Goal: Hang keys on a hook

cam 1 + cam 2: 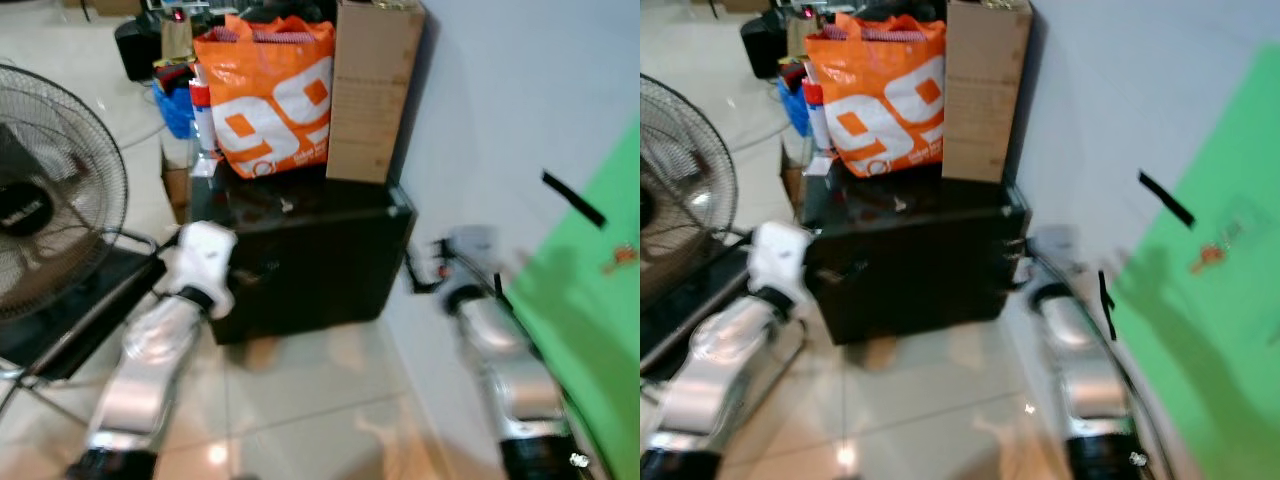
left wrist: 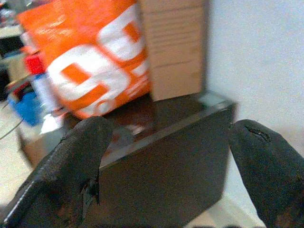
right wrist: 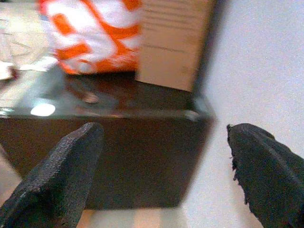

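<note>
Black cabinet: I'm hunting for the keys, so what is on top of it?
On the black cabinet: an orange bag, a cardboard box, one small unclear item. Anything behind them is hidden.

The keys (image 3: 88,98) are a small, pale, shiny lump, too blurred to make out single keys or a ring. They lie flat on the glossy dark top of the cabinet (image 1: 310,260), near its front edge. That puts them ahead of the right gripper (image 3: 161,137) and below it, well apart from its spread fingers, and likewise ahead of the left gripper (image 2: 166,137). A small orange fitting (image 1: 620,255) on the green panel (image 1: 590,330), out to the right gripper's right and higher, may be the hook.
</note>
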Robot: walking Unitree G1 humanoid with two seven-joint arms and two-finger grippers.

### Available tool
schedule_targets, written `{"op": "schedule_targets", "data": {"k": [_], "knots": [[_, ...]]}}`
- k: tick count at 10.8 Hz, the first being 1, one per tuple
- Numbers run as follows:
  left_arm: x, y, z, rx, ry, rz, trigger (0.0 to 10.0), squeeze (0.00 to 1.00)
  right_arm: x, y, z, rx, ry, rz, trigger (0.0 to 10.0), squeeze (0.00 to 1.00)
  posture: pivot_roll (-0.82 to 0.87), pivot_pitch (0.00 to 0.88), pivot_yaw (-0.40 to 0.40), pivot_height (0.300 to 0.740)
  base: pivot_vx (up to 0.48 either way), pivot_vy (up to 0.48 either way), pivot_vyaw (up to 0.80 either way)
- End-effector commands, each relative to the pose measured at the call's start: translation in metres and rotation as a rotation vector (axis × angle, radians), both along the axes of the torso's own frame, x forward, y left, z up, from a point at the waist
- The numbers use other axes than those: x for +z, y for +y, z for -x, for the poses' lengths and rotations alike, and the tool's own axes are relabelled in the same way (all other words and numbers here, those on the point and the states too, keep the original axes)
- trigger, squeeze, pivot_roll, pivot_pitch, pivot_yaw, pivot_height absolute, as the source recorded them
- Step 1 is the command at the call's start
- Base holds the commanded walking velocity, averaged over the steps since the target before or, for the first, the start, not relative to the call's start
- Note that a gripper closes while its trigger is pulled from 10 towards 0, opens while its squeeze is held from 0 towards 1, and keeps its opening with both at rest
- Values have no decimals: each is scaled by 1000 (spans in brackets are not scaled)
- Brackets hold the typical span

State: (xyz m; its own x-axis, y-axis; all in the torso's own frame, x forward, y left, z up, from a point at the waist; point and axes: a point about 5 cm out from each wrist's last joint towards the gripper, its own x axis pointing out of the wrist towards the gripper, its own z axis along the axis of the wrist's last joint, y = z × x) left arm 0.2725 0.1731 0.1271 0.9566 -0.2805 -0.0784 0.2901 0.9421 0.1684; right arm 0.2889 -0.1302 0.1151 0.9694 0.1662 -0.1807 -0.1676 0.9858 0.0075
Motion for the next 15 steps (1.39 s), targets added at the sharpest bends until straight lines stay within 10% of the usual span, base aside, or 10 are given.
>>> {"op": "schedule_targets", "data": {"k": [1,15], "knots": [[4,-6,-1,-18,-18,4,10000,0,2,-10,-1,-28,-10,16,10000,1000,13,0,-37,740,405,0,0],[5,-7,-2,-25,-17,-8,10000,0,3,-9,-4,-24,-14,43,10000,1000,18,0,-35,740,397,0,116]]}}
